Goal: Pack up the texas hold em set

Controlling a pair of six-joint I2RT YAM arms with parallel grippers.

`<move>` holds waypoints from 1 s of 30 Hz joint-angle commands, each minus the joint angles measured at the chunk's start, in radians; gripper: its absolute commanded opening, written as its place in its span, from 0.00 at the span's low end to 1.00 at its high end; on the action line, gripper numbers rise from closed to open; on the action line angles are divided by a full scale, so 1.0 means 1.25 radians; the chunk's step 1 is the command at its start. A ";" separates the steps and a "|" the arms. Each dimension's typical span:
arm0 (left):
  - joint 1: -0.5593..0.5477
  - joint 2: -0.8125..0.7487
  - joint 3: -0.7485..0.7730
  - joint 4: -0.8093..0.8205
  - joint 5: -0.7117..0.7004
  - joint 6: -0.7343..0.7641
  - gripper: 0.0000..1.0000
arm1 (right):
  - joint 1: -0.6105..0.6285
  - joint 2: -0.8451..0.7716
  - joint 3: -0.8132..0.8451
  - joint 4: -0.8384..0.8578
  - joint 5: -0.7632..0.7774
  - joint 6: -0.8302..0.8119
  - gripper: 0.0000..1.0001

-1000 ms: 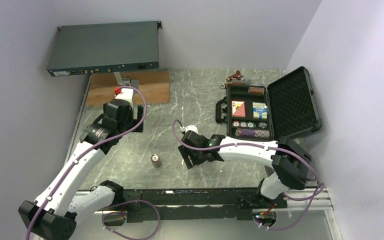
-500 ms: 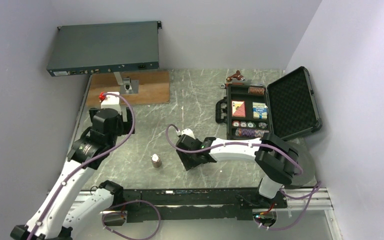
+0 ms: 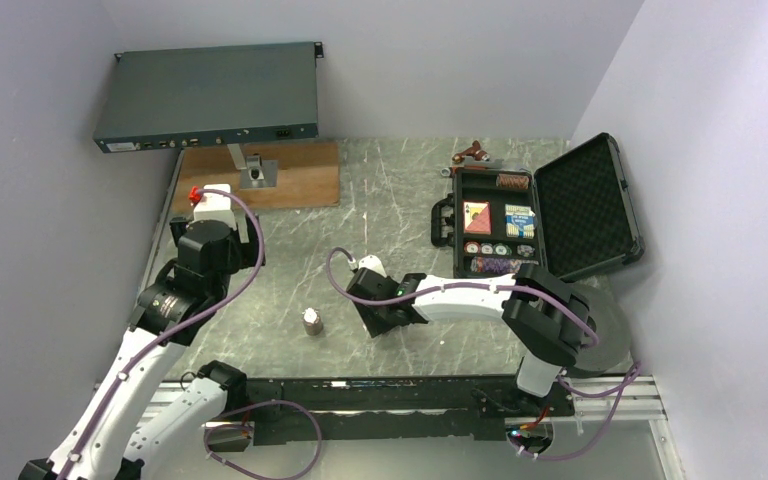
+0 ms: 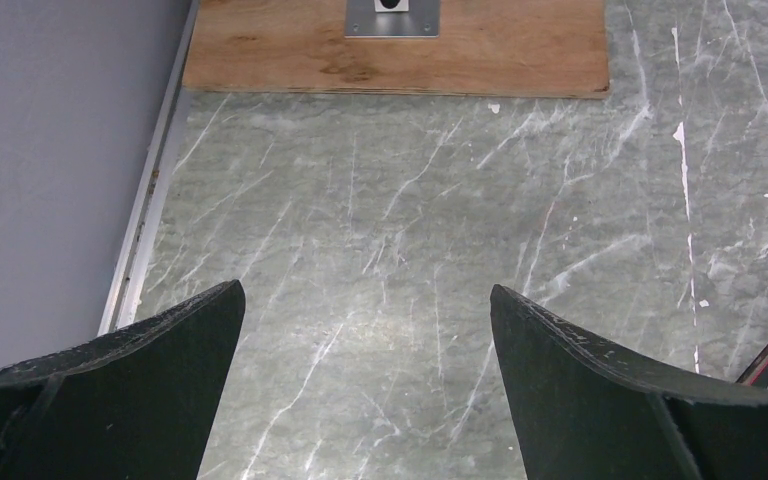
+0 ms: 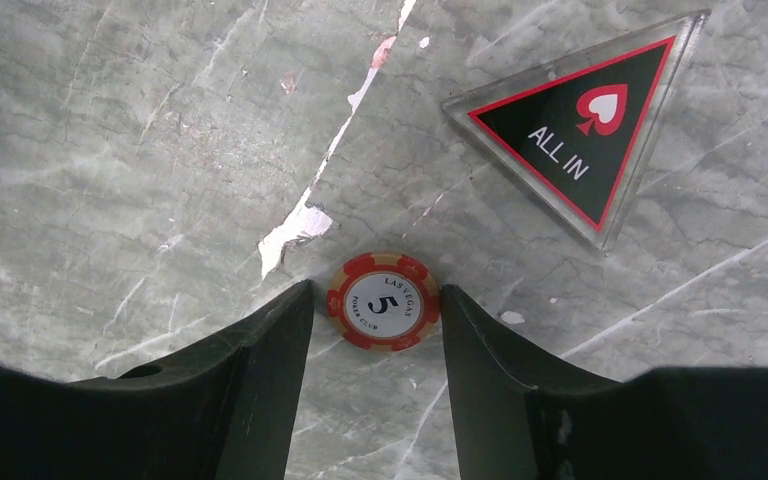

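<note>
Because the red five chip (image 5: 382, 301) lies flat on the marble table (image 5: 140, 150), the right gripper (image 5: 378, 310) straddles it from above, its fingers (image 5: 270, 340) narrowed to the chip's edges and seemingly touching both sides, though I judge the pinch not yet firm; just beyond lies the triangular ALL IN marker (image 5: 588, 125); a small chip stack (image 3: 312, 320) waits nearby; the open case (image 3: 500, 222) sits well apart; the left gripper (image 4: 365, 330) hangs wide open, holding nothing.

Right gripper (image 5: 377, 315) hemmed close, left gripper (image 4: 365, 330) free

ALL IN marker (image 5: 588, 130) lies ahead-right of the chip (image 5: 381, 300); bare marble ahead of left fingers (image 4: 600, 385).
</note>
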 commanded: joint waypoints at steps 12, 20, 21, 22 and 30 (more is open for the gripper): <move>0.014 -0.009 -0.004 0.033 -0.003 0.009 1.00 | 0.012 0.031 -0.032 -0.069 -0.030 0.025 0.54; 0.016 -0.012 -0.004 0.034 0.000 0.010 0.99 | 0.021 0.036 -0.045 -0.078 -0.029 0.025 0.53; 0.016 -0.013 -0.005 0.035 0.000 0.009 0.99 | 0.022 0.037 -0.047 -0.081 -0.027 0.022 0.53; 0.016 -0.013 -0.005 0.036 0.000 0.009 1.00 | 0.022 0.033 -0.049 -0.083 -0.026 0.019 0.54; 0.019 -0.014 -0.005 0.037 0.005 0.010 0.99 | 0.022 0.018 -0.063 -0.083 -0.048 -0.013 0.53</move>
